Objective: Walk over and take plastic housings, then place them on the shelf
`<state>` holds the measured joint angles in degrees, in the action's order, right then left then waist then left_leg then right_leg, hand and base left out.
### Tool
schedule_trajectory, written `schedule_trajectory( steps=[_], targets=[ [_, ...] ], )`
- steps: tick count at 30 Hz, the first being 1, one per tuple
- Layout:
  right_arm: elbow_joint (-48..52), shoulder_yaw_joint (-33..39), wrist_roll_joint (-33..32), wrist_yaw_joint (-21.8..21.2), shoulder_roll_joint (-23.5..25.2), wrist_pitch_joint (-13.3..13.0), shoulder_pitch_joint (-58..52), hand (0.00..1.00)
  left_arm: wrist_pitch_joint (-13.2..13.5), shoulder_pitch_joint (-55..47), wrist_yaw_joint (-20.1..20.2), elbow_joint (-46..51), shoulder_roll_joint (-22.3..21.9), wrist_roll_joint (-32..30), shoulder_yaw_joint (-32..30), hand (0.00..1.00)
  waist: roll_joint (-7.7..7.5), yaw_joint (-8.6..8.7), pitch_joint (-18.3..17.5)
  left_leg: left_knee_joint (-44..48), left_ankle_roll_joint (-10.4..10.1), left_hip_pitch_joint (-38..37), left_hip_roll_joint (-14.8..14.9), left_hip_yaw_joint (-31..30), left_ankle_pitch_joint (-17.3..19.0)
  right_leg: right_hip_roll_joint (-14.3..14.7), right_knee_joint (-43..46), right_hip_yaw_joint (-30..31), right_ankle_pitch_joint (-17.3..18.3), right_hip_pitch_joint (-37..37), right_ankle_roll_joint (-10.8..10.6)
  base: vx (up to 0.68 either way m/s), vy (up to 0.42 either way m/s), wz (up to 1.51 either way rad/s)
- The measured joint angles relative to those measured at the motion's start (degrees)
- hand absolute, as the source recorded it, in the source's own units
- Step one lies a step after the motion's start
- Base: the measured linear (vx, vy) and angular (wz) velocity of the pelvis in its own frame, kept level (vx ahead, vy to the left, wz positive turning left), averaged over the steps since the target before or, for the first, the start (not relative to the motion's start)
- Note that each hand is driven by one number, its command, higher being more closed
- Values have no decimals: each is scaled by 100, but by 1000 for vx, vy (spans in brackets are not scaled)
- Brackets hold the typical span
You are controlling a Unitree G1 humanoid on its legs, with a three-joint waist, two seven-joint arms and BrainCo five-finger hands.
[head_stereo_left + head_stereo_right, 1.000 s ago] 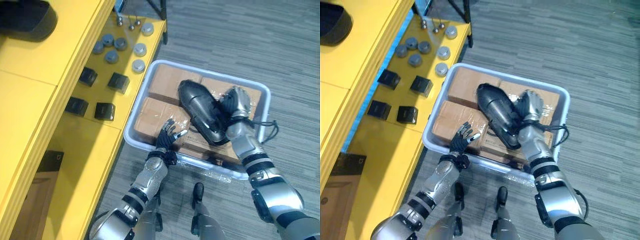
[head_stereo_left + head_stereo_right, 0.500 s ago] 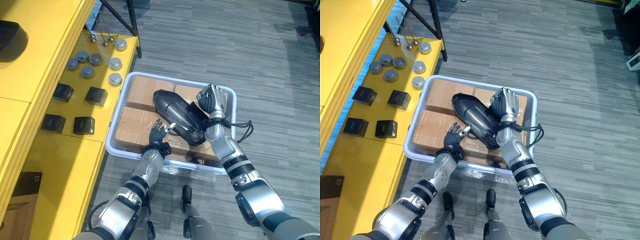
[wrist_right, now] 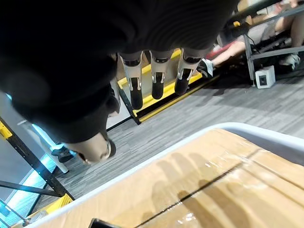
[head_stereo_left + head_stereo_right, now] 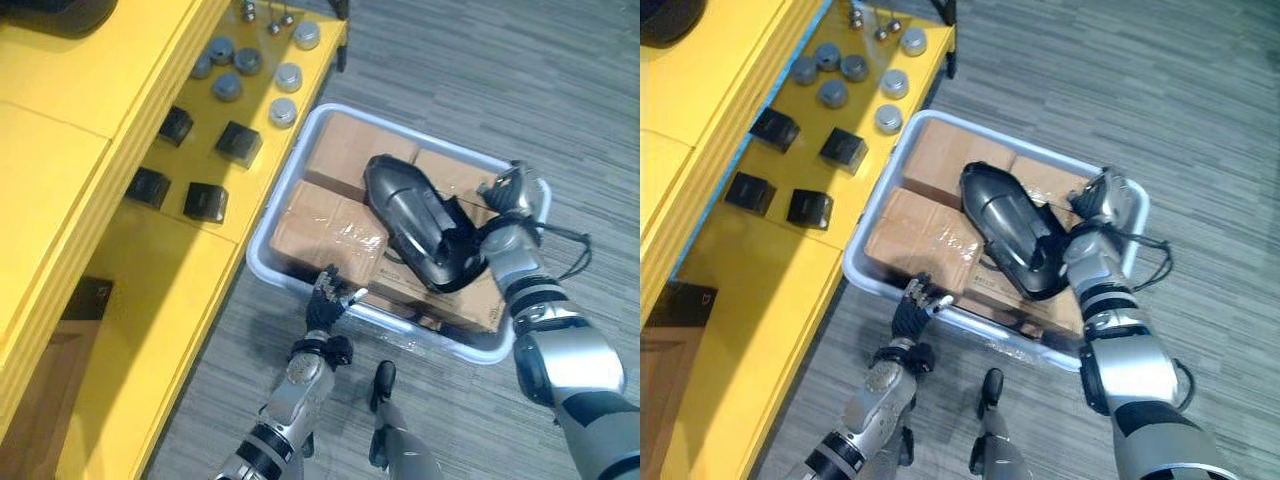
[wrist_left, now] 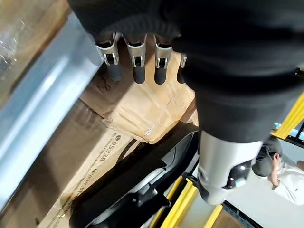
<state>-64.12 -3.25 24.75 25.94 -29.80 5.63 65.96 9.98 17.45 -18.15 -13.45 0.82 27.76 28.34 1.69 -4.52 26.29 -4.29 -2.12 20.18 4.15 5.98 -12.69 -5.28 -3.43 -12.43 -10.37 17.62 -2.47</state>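
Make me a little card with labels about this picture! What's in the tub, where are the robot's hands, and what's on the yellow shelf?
Tub: pale plastic tub on the grey floor, beside the yellow shelf
Inside: taped cardboard boxes, with a black housing lying on top
Left hand: left hand open, at the tub's near rim
Right hand: right hand open, over the tub by the housing's end, holding nothing
On the shelf: small black boxes and grey round caps
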Motion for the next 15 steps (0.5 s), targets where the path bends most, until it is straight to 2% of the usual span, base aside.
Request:
schedule_trajectory(
  steps=[6, 12, 15],
  targets=[
    [-210, -401, -122, -23, -122, -87, -15, 0, -13, -222, 369, 65, 4, -106, 153, 0, 99, -16, 54, -14, 29, 88, -26, -60, -22, -34, 11, -72, 0, 62, -22, 11, 88, 5],
    [-230, -719, -145, -142, -197, -251, -39, 0, -9, -191, 478, 145, -2, -105, 240, 0, 106, -64, 57, -14, 30, 170, -14, -78, -23, -23, 12, -84, 0, 141, -22, 19, 80, 1],
    [-599, -892, -179, -302, -199, -289, -44, 0, -1, -192, 478, 162, -12, -100, 237, 0, 177, -125, 87, -13, 32, 206, -18, -117, -26, -24, 11, -116, 4, 153, -26, 26, 72, 5]
  ],
)
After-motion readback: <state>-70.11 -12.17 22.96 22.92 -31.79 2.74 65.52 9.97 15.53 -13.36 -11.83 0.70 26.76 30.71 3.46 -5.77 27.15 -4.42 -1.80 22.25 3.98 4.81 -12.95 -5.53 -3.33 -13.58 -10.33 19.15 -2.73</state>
